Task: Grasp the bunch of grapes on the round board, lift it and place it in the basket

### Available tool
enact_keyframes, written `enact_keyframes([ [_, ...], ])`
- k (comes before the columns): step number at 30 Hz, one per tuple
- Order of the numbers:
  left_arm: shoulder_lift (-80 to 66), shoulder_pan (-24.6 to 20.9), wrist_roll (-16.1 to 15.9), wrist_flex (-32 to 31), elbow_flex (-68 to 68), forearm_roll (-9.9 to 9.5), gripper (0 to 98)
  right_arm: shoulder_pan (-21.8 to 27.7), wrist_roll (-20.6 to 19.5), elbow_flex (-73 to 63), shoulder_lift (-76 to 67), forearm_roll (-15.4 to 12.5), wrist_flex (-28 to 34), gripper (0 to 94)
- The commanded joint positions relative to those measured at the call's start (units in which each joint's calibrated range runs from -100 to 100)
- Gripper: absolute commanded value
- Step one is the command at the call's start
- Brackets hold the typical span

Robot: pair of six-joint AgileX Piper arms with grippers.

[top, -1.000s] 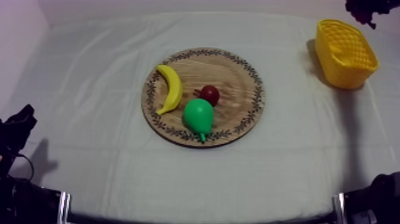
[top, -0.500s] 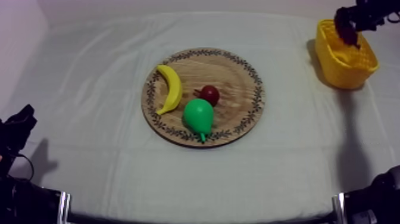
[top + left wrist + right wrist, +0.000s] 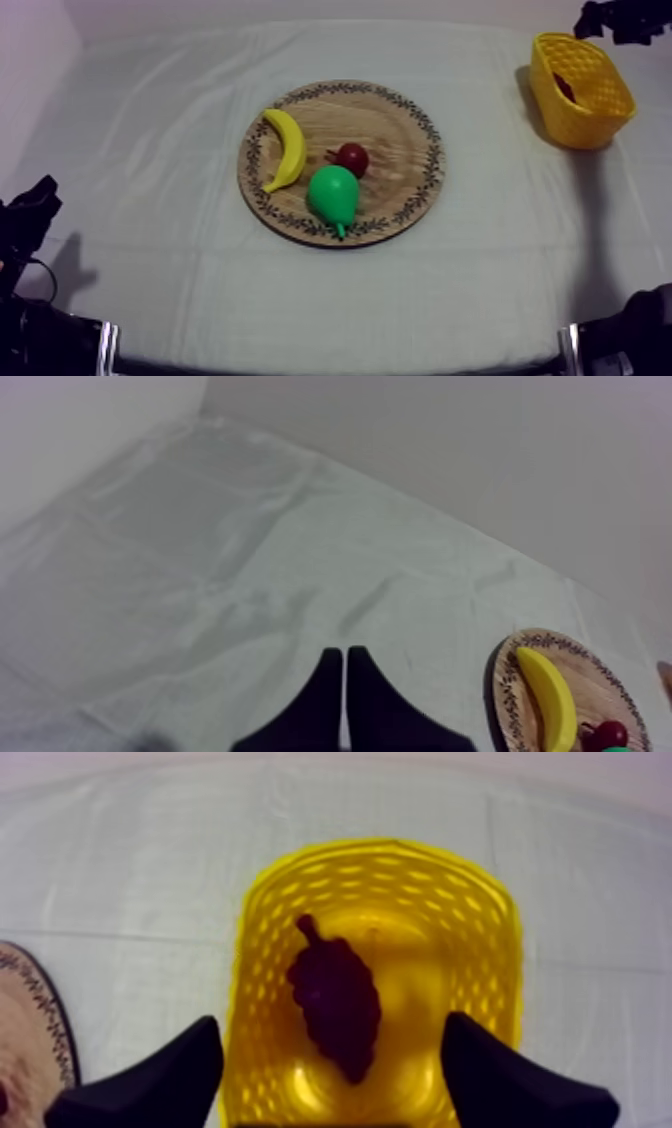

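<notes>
One bunch of grapes (image 3: pixel 335 1007): lies inside the yellow basket (image 3: pixel 262 942), on its floor, stem end away from the fingers; in the top view it is a dark patch in the basket at the upper right of the frame.
Right hand (image 3: pixel 330 1020): over the basket, fingers spread wide with nothing between them; the grapes sit below the gap, clear of both fingers.
Left hand (image 3: pixel 345 654): fingers pressed together in a narrow wedge, gripping nothing; low at the lower left of the top frame, well apart from the basket.
Wooden board (image 3: pixel 400 120): one, centre of the bench (image 3: pixel 140 120).
Fruit on board: one banana (image 3: pixel 287 148) at its left side; one pear (image 3: pixel 333 195); one small red fruit (image 3: pixel 352 158) just beside the pear.
Baskets: one.
Hands: two.
</notes>
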Motion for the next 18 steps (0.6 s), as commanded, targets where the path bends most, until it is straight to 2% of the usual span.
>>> enact_keyframes([
  [1,0.0,0.0,0.0,0.0,0.0,-0.02,0.1,0.2,1.5,2.6,-7.8,-1.7,0.2,57.5],
  [9,0.0,0.0,0.0,0.0,0.0,-0.02,0.1,0.2,3.1,10.7,-26.0,-4.4,0.9,42.4],
  [18,0.0,0.0,0.0,0.0,0.0,-0.02,0.1,-1.8,4.8,25.9,-45.0,-5.6,-5.5,16.2],
])
